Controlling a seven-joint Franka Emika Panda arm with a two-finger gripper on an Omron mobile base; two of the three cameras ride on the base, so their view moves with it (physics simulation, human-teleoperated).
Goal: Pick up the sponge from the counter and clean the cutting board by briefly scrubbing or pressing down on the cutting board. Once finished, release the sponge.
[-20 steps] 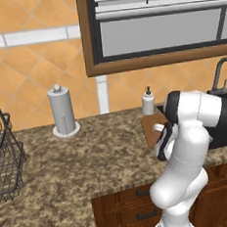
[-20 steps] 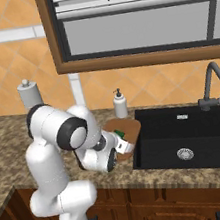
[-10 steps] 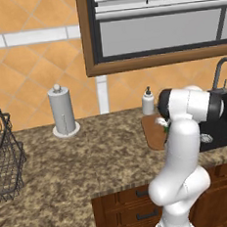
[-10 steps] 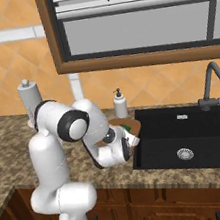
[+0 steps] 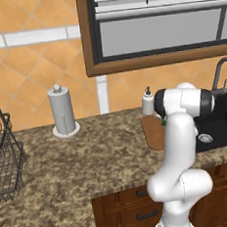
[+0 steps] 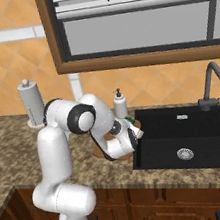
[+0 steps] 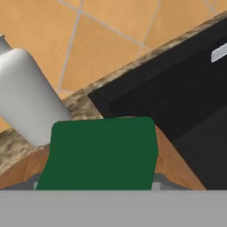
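Standing behind the robot on its left, I am seeing the white arm bending down over the cutting board (image 5: pixel 153 129), a reddish-brown slab lying on the speckled counter (image 5: pixel 90 162) at about three o'clock from the middle of the frame. A sliver of green, the sponge (image 5: pixel 163 123), is peeking out just beside the arm's elbow, over the board. A white soap bottle (image 5: pixel 148 102) is standing at the board's twelve o'clock, a paper towel holder (image 5: pixel 62 112) is sitting well apart at nine o'clock, and a wire basket (image 5: pixel 5 155) is standing at the far left edge.

Shifting to the right base view, the gripper (image 6: pixel 133 129) is reaching low over the board (image 6: pixel 109 155), which is mostly hidden under the forearm, with the sponge (image 6: pixel 129 121) showing as a small green patch at the hand. The black sink (image 6: pixel 188 142) is lying at the gripper's three o'clock, its faucet (image 6: pixel 212 87) rising behind.

Looking along the hand, the sponge's (image 7: pixel 99 153) green top is sitting right at the bottom centre, over the board's (image 7: pixel 170 155) wood. The soap bottle (image 7: pixel 24 99) is leaning at ten o'clock and the sink basin (image 7: pixel 177 97) is spreading toward two o'clock. The fingertips are hidden, so I cannot tell whether the jaws are clamping the sponge.
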